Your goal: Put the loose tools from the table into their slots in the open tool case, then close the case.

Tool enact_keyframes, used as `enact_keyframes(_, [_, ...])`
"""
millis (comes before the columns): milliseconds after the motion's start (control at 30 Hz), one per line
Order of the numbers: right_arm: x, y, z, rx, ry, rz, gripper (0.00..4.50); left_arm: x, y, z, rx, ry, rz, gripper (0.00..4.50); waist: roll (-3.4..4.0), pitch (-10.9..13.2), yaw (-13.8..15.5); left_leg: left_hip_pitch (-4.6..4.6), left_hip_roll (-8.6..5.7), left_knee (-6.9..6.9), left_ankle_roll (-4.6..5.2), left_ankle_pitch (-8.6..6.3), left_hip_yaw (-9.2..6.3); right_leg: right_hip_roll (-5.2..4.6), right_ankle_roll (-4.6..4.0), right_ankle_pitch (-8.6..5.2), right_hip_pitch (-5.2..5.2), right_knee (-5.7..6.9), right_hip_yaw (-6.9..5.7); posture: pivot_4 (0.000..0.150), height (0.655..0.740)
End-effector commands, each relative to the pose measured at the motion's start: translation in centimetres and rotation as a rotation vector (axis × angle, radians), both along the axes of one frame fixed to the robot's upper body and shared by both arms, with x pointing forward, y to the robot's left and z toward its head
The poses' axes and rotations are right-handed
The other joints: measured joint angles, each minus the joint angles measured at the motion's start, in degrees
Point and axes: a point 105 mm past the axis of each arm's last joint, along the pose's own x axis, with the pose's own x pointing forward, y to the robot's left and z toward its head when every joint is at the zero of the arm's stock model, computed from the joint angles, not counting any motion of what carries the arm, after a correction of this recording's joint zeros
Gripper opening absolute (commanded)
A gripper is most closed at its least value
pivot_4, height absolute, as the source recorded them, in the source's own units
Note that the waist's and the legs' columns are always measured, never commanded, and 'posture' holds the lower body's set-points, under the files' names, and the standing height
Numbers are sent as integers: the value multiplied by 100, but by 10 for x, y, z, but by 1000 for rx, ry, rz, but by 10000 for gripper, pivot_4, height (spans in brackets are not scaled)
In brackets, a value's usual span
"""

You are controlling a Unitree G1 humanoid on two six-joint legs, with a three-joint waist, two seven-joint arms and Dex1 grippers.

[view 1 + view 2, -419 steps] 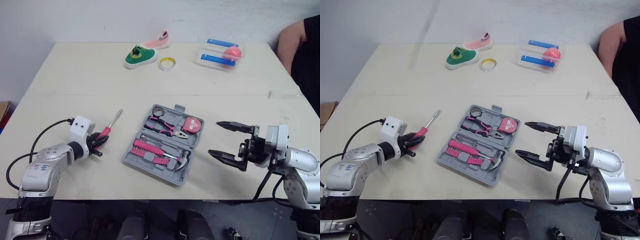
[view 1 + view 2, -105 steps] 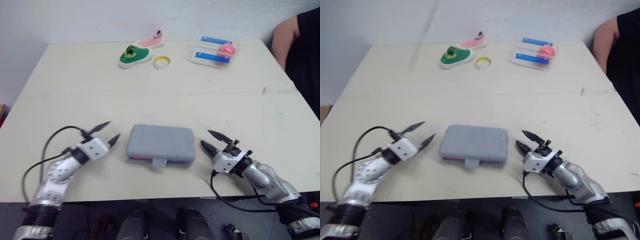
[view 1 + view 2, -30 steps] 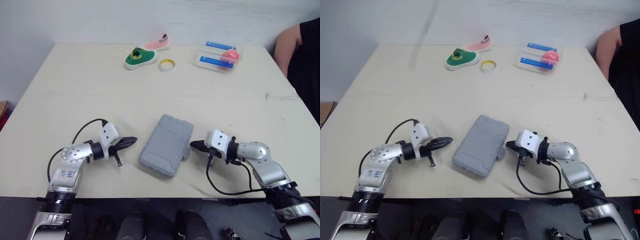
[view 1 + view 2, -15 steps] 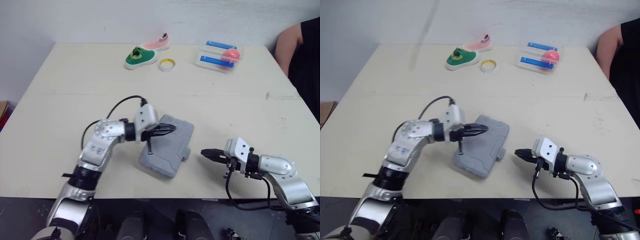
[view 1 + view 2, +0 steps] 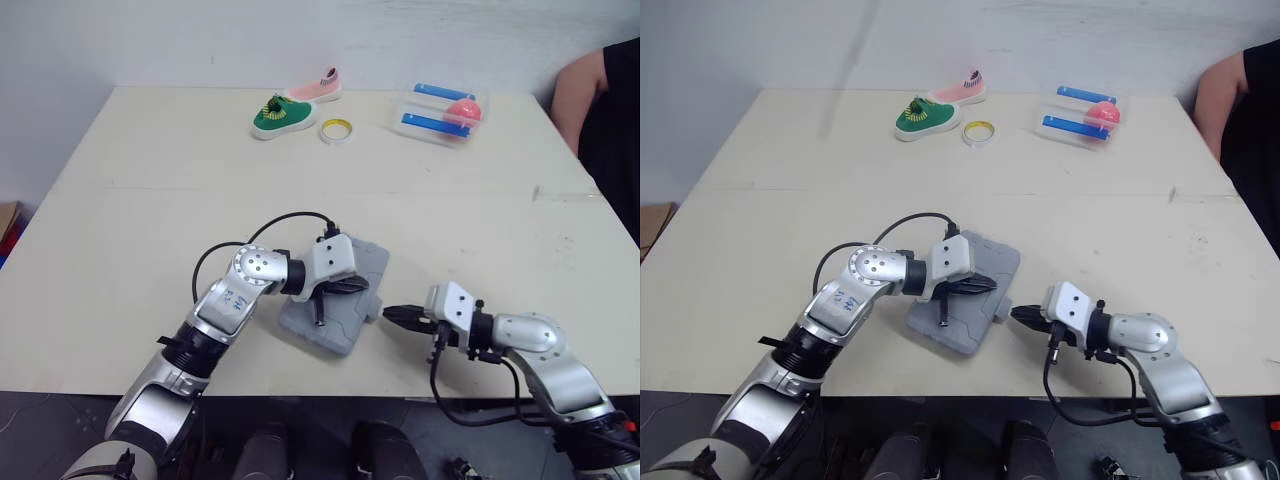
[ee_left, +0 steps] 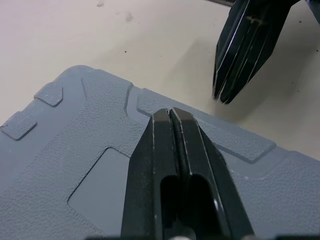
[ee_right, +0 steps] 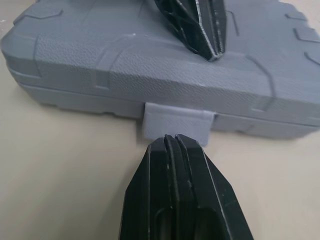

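silver arms (image 5: 222, 305), black cables (image 5: 295, 213), ribbed black right gripper (image 5: 388, 313)

Pale beige table (image 5: 150, 200), crossed from left edge to right edge by a faint seam (image 5: 300, 190) about midway. Carries a closed grey tool case (image 5: 370, 265) near the front edge, roughly at the middle, flat on the top and skewed to the edges, with its latch tab (image 7: 176, 120) turned toward the right edge. Along the far edge, well apart from the case: a green shoe (image 5: 277, 113) and a pink shoe (image 5: 315, 85) just beside each other, a yellow tape ring (image 5: 335, 128) next to the green one, and, further toward the far right corner, a clear container (image 5: 437, 112) holding blue strips (image 5: 428, 122) and a pink ball (image 5: 464, 108).
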Motion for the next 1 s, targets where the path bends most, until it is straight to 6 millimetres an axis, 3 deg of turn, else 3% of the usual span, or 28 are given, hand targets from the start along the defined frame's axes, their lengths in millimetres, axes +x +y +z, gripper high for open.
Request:
enact_keyframes(33, [5,3,2,1,-33,-13,433,-2,10,-38,109,102,48,0,-1,0,6,0,-1,1,0,0,-1,0,0,0,1,0,0,1500,7400])
enact_keyframes(233, [7,14,-7,14,-12,-16,433,-6,14,-45,104,121,59,0,-3,-4,-1,4,0,1,0,0,-1,-16,0,0,3,2,0,1500,7400])
enact_keyframes(767, [14,57,-7,52,49,139,433,-9,23,-65,149,193,84,0,-24,-55,-194,26,33,-4,-27,-6,6,15,-12,-6,9,6,8,1500,7400])
enact_keyframes(1000, [27,63,-4,-11,17,139,433,-9,32,-76,154,235,116,0,-25,-64,-347,93,74,-23,-68,-24,23,47,-45,-23,44,23,23,1500,7400])
